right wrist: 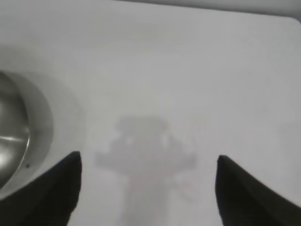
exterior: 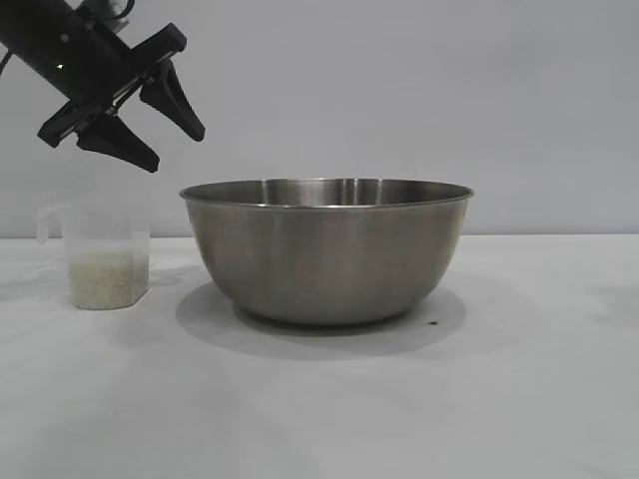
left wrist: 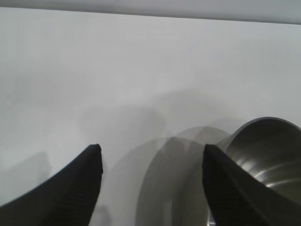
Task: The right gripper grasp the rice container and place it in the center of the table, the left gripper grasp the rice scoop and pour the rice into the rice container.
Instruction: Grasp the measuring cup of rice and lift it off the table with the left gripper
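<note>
The rice container, a wide steel bowl, stands on the white table near its middle; part of it shows in the left wrist view and in the right wrist view. The rice scoop, a clear cup with rice in its lower part, stands left of the bowl. My left gripper hangs open and empty in the air above the scoop, apart from it. My right gripper is open over bare table beside the bowl, holding nothing, and is out of the exterior view.
A plain pale wall runs behind the table. Bare white table surface lies in front of the bowl and to its right. A small dark speck lies on the table by the bowl's base.
</note>
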You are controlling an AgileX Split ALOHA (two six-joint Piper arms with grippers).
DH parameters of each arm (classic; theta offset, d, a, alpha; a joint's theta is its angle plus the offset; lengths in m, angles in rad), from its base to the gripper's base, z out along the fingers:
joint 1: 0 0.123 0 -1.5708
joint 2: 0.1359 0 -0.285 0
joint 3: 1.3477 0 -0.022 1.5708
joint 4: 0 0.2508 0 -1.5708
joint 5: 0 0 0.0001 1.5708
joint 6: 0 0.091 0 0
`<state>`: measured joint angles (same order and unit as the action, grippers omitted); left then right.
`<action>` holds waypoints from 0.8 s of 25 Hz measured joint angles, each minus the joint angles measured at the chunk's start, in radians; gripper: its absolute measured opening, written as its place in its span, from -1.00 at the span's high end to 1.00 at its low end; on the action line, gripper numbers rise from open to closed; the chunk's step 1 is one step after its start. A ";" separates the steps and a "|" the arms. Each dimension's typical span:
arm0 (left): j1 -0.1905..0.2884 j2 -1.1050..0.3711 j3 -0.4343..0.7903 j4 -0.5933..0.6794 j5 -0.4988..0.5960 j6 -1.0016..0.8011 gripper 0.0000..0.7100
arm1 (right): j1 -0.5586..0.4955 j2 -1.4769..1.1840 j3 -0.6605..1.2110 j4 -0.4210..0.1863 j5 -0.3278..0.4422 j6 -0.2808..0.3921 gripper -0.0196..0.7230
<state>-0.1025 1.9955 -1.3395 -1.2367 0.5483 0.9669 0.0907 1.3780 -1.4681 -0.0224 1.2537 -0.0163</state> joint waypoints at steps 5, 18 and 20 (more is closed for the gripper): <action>0.000 0.000 0.000 0.000 0.000 0.000 -0.12 | -0.004 -0.258 0.241 -0.002 0.003 0.000 -0.51; 0.000 0.000 0.000 0.024 0.000 0.000 -0.12 | -0.004 -0.969 0.781 -0.002 -0.054 0.002 -0.51; 0.000 0.000 0.000 0.024 0.000 0.000 -0.12 | -0.004 -1.059 0.854 -0.002 -0.069 0.002 -0.51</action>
<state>-0.1025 1.9955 -1.3395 -1.2125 0.5483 0.9669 0.0868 0.3194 -0.6137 -0.0246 1.1846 -0.0141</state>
